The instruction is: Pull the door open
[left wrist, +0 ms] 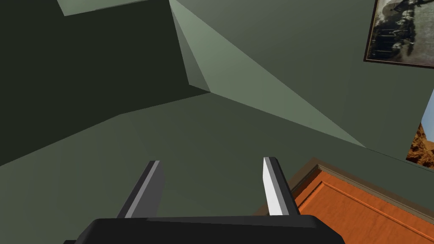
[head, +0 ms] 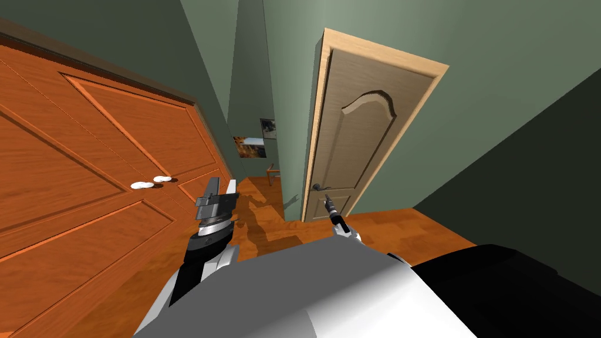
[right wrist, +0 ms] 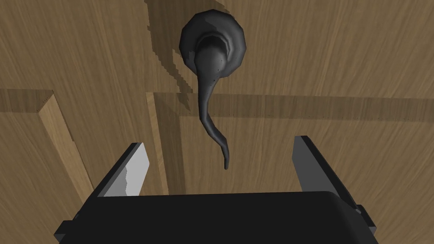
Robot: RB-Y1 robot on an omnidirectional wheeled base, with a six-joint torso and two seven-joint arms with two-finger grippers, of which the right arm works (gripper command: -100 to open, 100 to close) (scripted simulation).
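Okay, my right claw (right wrist: pixel 219 142) is wide open and holds nothing. The thin tip of the door handle (right wrist: pixel 207 101) hangs between its two fingers and touches neither.

The step in hand looks like the grasp. I'd push in farther so the blades straddle the thicker part of the lever, nearer the round rose (right wrist: pixel 213 40). Then close, press down and pull back. The tip is tapered and curved, so a grip there would likely slip off.

The handle is dark, matte and smooth, an S-curved lever narrowing to a point. The door (head: pixel 370 135) is tan with wood grain and a raised arched panel, set in a paler frame (head: pixel 381 50) in the green wall (head: pixel 499 88). It stands just right of centre, with the handle by its left edge.

My left claw (left wrist: pixel 212 161) is open too and empty, raised beside the orange panelled double door (head: pixel 88 176) on the left.
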